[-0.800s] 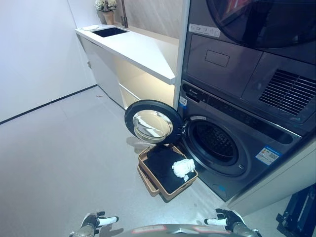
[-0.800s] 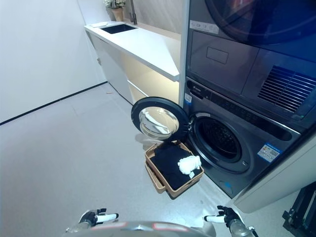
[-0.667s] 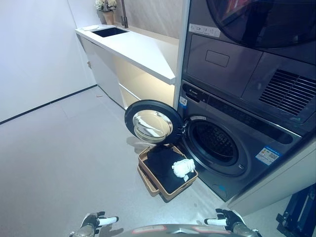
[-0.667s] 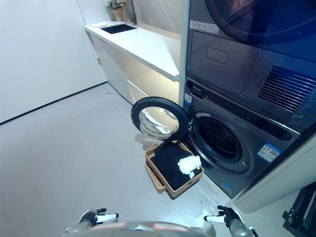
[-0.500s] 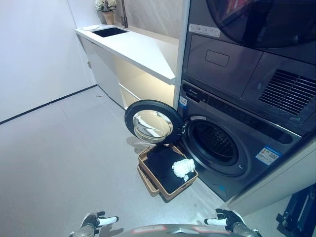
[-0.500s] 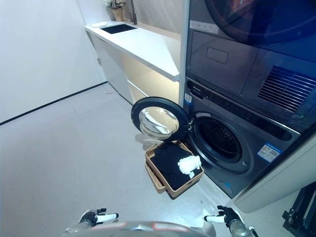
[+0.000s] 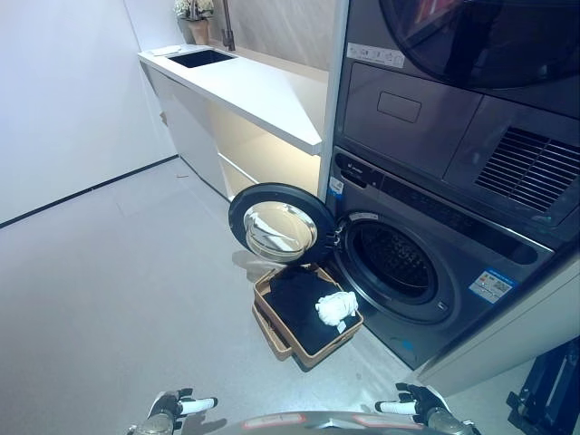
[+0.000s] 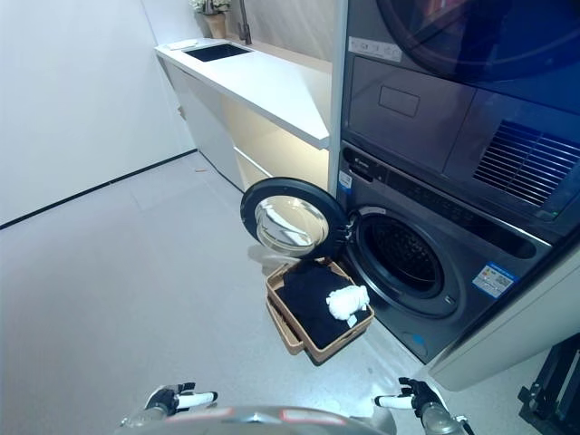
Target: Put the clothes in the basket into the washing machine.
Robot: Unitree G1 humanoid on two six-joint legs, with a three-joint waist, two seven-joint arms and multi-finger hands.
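Left hand (image 7: pixel 172 407): at the bottom edge of the view, low and left, over bare floor; fingers extended and loosely apart, white tips pointing inward, holding nothing.

Right hand (image 7: pixel 412 405): at the bottom edge, low and right, mirror to the other; fingers likewise straight and slightly spread, holding nothing. Both hands are well apart from the basket.

Floor (image 7: pixel 118 272): pale grey, smooth.

Laundry basket (image 7: pixel 272 323): tan, rectangular, standing on the floor just in front of the washer's opening and below the open door. It appears to be two baskets nested or a double rim; cannot tell which.

Black garment (image 7: pixel 299 304): fills the basket's interior, lying flat.

White garment (image 7: pixel 334 309): small, bunched, lying on top of the black garment at the basket's end nearest the drum.

Washing machine (image 7: pixel 435 272): dark grey front-loader, lower unit of a stack. Round door (image 7: pixel 283 224) is swung fully open to the left, its glass facing outward. Drum (image 7: pixel 392 263) is exposed and dark; no clothes are discernible inside.

Dryer (image 7: pixel 453 100): same dark grey, stacked directly above the washer, with a vent grille at right.

Countertop (image 7: pixel 254 91): white, running away from the machines along the wall, with a dark sink (image 7: pixel 201 58) and a faucet (image 7: pixel 227 27) at its far end.
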